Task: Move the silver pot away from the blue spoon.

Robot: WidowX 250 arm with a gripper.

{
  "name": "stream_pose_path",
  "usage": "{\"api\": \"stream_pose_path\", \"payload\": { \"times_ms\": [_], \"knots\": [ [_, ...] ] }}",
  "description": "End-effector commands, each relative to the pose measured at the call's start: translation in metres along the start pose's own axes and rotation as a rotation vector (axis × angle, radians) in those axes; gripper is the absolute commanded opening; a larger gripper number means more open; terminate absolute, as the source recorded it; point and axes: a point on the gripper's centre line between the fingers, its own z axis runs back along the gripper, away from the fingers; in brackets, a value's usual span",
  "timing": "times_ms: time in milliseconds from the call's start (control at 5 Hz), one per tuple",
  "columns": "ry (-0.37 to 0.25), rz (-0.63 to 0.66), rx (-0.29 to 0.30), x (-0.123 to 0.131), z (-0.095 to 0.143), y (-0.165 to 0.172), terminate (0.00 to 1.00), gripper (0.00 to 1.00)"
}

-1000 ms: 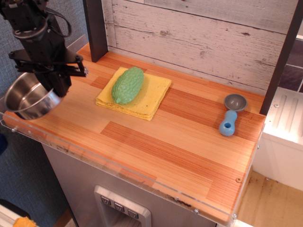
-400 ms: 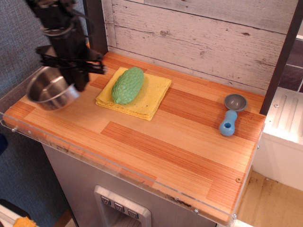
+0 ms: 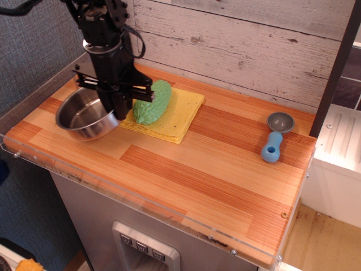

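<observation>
- Steel gleams at the left of the wooden tabletop (image 3: 186,169) in the only view, a high look down across the counter.
- That steel is the silver pot (image 3: 84,114), a wide shallow round pan, tilted so its open mouth faces up and toward the left; whether its base touches the wood or hangs just above it cannot be told.
- The black tool (image 3: 120,110) comes down from the arm at the upper left and sits at the pot's right rim, its lower end against the rim where the pot meets the cloth.
- The tool appears closed onto that rim, with the pot in its hold, though the fingertips themselves are hidden behind the dark body.
- A black cross-bar on the tool's body runs level just above the pot.
- Just beside the pot on its right lies a folded yellow cloth (image 3: 179,113), flat on the wood.
- A bumpy green vegetable (image 3: 152,103) rests on the cloth's left half, its left side partly hidden by the tool.
- The blue spoon (image 3: 274,138) lies near the right edge of the tabletop, well apart from the pot, with the cloth and a broad strip of bare wood between them.
- The spoon's round grey bowl points toward the back wall and its short light-blue handle, with 1 hole in it, points toward the front.
- A whitewashed plank wall (image 3: 254,45) stands behind the tabletop.
</observation>
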Motion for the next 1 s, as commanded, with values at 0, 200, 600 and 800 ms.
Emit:
{"api": "stream_pose_path", "payload": {
  "times_ms": [0, 200, 600, 800],
  "knots": [
    [0.026, 0.078, 0.022, -0.038, 0.007, 0.014, 0.00, 0.00],
    [0.039, 0.067, 0.008, -0.046, 0.008, 0.009, 0.00, 0.00],
    [0.005, -0.052, -0.043, -0.037, 0.024, -0.016, 0.00, 1.00],
    [-0.074, -0.093, -0.076, -0.029, 0.050, -0.030, 0.00, 1.00]
  ]
}}
